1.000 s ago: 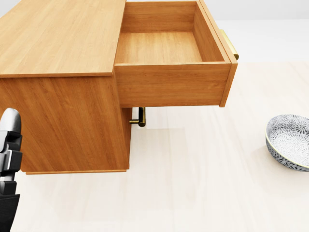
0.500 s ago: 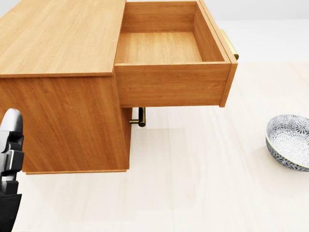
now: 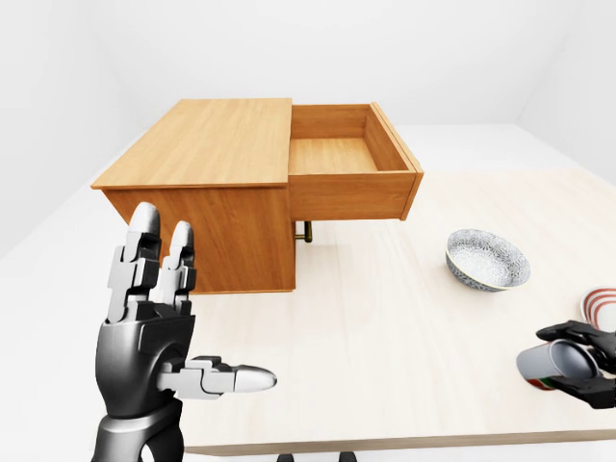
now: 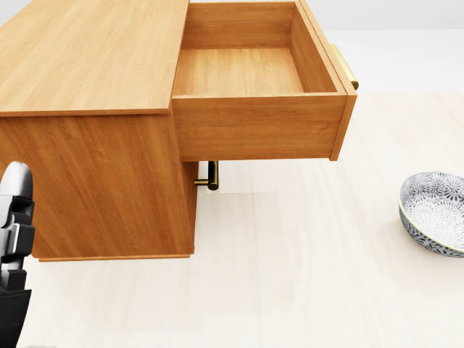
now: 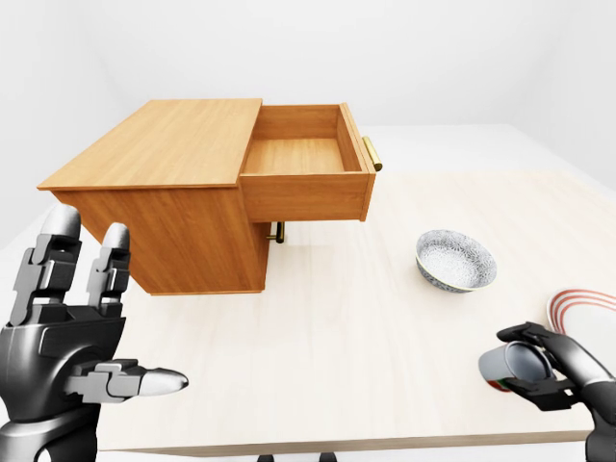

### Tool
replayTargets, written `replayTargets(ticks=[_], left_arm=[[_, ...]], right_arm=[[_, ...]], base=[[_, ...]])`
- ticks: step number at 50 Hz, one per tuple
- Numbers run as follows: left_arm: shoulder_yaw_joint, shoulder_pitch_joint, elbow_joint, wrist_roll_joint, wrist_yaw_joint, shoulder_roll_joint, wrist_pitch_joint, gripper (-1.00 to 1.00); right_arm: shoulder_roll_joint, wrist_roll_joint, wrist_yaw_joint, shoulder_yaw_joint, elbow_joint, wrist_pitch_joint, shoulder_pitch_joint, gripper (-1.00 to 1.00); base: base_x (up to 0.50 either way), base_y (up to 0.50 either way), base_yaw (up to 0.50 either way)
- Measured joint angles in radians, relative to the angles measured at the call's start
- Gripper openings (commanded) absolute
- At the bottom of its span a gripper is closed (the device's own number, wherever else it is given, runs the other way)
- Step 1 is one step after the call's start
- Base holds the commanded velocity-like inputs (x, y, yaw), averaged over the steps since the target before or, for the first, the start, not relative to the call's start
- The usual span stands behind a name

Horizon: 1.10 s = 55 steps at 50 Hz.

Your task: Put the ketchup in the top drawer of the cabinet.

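Pale table point(image 5: 385, 337), white room. Cabinet point(image 3: 207, 183), top drawer point(image 3: 342, 159) pulled out. Ketchup point(image 5: 510, 366): mostly hidden, grey end with red-green trim, clasped by right hand point(image 5: 549, 371) at bottom right. Left hand point(image 3: 159, 322) splayed wide, holding nothing.

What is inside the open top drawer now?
Nothing shows in the drawer: its wooden bottom is bare in the head view. Only a thin strip behind its near wall is hidden. The right hand is shut on the ketchup.
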<state>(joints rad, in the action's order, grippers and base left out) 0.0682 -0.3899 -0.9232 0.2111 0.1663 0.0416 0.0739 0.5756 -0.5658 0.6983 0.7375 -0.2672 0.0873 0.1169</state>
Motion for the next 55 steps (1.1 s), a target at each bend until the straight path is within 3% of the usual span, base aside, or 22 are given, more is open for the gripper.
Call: replayTargets(ticks=[19,38,46,55], left_arm=[[0.003,-0.004,-0.012,0.003,0.000,0.003,0.005,1.00],[0.006,-0.004,-0.021,0.005,0.000,0.006,0.011,1.00],[0.005,0.003,-0.004,0.000,-0.004,0.004,0.004,1.00],[0.004,0.011,0.018,-0.008,-0.008,0.002,-0.005,1.00]], right_arm=[[-0.045,-0.019,0.000,-0.021,0.058,0.000,0.009,-1.00],[-0.124,-0.192,0.000,-0.023,0.625,0.000,-0.041,-1.00],[-0.157,-0.301,0.000,-0.104,0.810,0.000,-0.102,-1.00],[-0.186,-0.429,0.000,-0.261,1.001,0.000,-0.189,-1.00]], base=[[0.00,0.00,0.00],[0.00,0.00,0.00],[0.00,0.00,0.00],[0.00,0.00,0.00]])
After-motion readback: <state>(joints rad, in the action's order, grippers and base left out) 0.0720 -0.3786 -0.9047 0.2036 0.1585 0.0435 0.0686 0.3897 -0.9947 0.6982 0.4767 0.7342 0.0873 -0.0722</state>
